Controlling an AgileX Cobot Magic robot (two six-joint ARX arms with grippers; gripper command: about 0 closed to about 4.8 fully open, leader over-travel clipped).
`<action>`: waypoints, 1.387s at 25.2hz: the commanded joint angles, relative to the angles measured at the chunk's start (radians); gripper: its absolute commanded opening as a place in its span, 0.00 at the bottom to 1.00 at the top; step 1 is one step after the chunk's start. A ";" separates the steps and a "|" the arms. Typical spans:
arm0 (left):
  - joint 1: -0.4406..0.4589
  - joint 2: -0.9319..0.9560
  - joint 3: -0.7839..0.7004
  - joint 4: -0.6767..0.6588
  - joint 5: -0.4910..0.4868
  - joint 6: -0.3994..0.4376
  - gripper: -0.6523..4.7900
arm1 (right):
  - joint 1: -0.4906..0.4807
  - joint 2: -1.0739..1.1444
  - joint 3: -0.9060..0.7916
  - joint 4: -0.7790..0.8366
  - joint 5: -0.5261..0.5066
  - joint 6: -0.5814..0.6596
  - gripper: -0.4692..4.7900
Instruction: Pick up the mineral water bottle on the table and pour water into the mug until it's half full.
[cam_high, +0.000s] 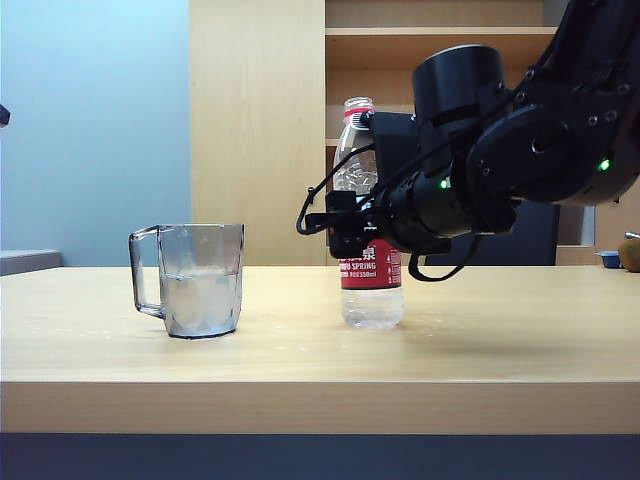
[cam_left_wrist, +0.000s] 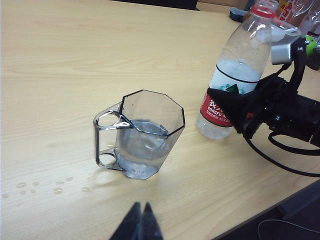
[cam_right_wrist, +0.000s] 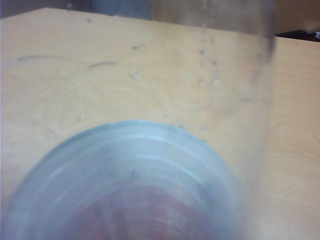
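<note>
Pour complete by appearance: mug (cam_high: 200, 280) on table (cam_high: 320, 360) roughly half full of water (cam_left_wrist: 144, 150); mineral water bottle (cam_high: 368, 180) upright just beside it, right gripper (cam_high: 345, 228) around the label, grip or release undeterminable. Next: withdraw clear without tipping. Left wrist view alone shows left gripper (cam_left_wrist: 141, 223), closed, empty.

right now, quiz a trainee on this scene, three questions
1. True or false: the mineral water bottle lies on its side.
2. What is in the mug? A nothing B water C red juice
3. Which tool is around the bottle?

Key: 1 false, it stands upright on the table. 2 B, water fills the lower part. 3 the right tool, at the label; whether it grips is unclear. The left tool hangs shut near the mug.
</note>
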 joint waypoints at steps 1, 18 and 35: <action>0.001 -0.001 0.003 0.013 0.003 0.001 0.11 | 0.002 -0.005 -0.001 0.013 -0.005 0.006 1.00; 0.001 -0.296 0.003 -0.003 -0.222 -0.071 0.11 | 0.043 -0.415 -0.395 -0.002 0.125 0.008 1.00; 0.001 -0.478 -0.148 -0.021 -0.449 0.001 0.11 | 0.544 -1.089 -0.693 -0.101 0.187 0.007 0.08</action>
